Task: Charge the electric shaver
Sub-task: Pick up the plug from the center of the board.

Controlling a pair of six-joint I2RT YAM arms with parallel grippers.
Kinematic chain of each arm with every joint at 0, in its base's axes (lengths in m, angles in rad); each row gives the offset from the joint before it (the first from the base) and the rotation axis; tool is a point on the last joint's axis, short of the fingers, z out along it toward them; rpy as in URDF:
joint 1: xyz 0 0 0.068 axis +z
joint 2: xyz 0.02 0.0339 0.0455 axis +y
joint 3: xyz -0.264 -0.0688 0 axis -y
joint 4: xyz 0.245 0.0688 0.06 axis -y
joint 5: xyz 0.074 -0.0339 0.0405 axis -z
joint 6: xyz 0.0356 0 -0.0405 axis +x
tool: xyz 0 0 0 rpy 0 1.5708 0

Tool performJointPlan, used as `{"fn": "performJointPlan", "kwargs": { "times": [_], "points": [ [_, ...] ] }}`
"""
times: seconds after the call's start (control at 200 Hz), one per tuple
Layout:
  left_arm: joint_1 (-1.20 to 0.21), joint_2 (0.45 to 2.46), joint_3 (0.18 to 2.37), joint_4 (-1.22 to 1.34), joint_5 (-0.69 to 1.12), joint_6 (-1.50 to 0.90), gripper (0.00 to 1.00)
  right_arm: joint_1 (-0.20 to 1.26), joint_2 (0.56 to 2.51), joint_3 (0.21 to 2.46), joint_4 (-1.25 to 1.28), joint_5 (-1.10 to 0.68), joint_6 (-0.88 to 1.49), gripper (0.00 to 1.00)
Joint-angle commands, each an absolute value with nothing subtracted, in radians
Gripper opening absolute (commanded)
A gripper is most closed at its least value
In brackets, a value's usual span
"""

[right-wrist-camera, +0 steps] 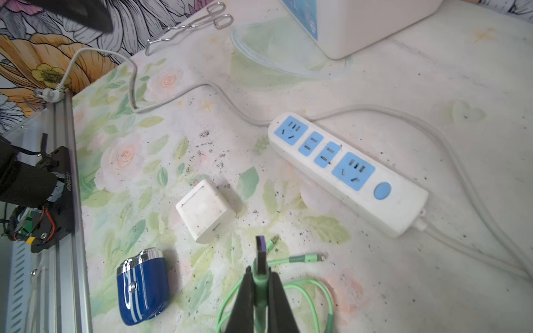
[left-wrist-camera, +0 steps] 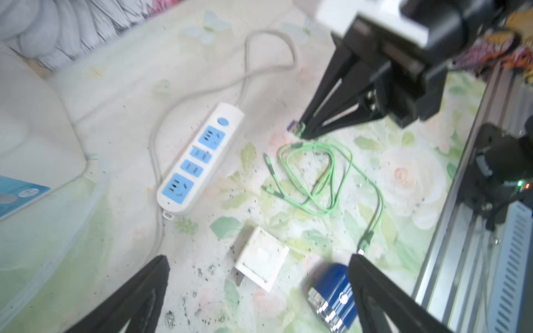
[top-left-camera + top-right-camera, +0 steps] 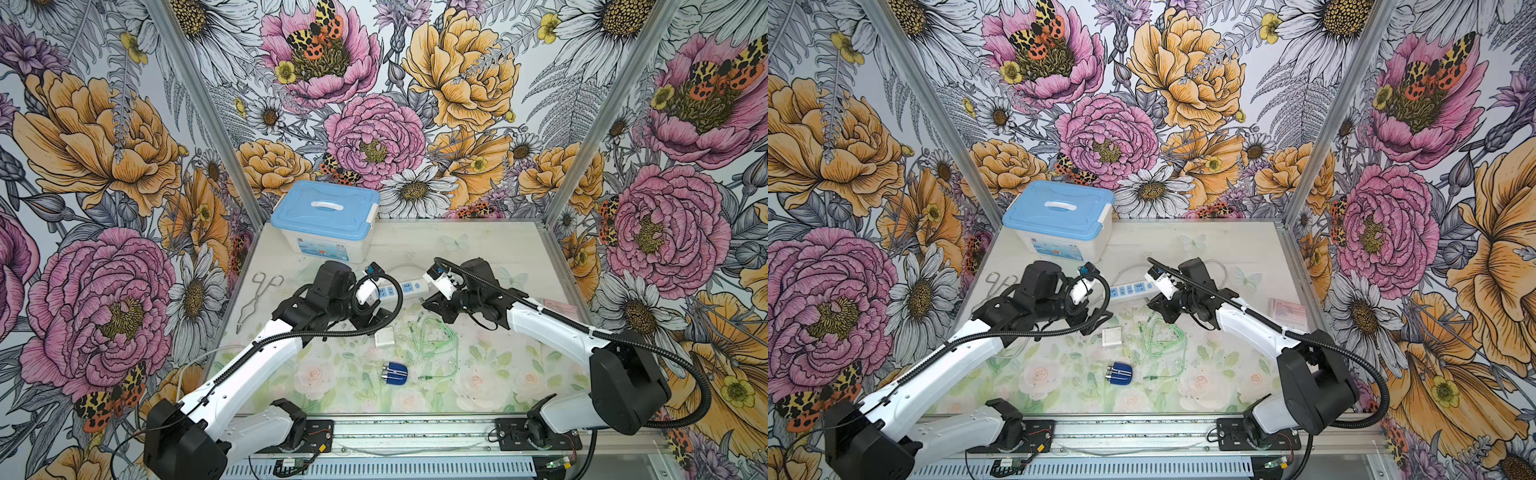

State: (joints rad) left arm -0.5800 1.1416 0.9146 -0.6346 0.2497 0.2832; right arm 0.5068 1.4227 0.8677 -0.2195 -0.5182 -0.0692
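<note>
The electric shaver (image 3: 394, 371) (image 3: 1119, 374) (image 1: 142, 288), dark blue with a silver head, lies on its side near the table's front. In the left wrist view the shaver (image 2: 331, 294) is partly hidden behind one finger. My left gripper (image 2: 258, 256) (image 3: 371, 320) is open above the white charger adapter (image 3: 384, 336) (image 2: 262, 259) (image 1: 206, 210), holding nothing. My right gripper (image 1: 261, 274) (image 3: 428, 302) is shut on the USB plug (image 1: 261, 253) (image 2: 295, 127) of the green cable (image 3: 432, 336) (image 1: 305, 291), lifted off the table. The white power strip (image 3: 409, 286) (image 2: 202, 157) (image 1: 346, 173) lies behind.
A blue-lidded storage box (image 3: 324, 216) stands at the back left. Metal tongs (image 3: 257, 299) lie by the left edge and a pink packet (image 3: 561, 307) by the right edge. The power strip's grey cord (image 1: 178, 95) loops across the back of the table.
</note>
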Motion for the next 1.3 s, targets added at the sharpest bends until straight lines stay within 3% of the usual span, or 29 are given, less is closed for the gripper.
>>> {"fn": "performJointPlan", "kwargs": {
  "times": [0.0,0.46,0.946,1.296],
  "points": [
    [-0.645,1.205,0.875,-0.723,0.069,0.425,0.99,0.505,1.354,0.818,-0.126,-0.463,-0.008,0.00],
    [-0.745,1.594,1.041,-0.737,-0.125,0.664,0.99,0.463,1.297,0.684,0.071,-0.495,0.080,0.00],
    [-0.704,1.731,1.118,-0.833,0.054,0.697,0.98,0.433,1.289,0.634,0.150,-0.522,0.122,0.00],
    [-0.724,1.808,1.144,-0.843,0.059,0.703,0.93,0.420,1.291,0.625,0.172,-0.524,0.133,0.00]
  ]
}}
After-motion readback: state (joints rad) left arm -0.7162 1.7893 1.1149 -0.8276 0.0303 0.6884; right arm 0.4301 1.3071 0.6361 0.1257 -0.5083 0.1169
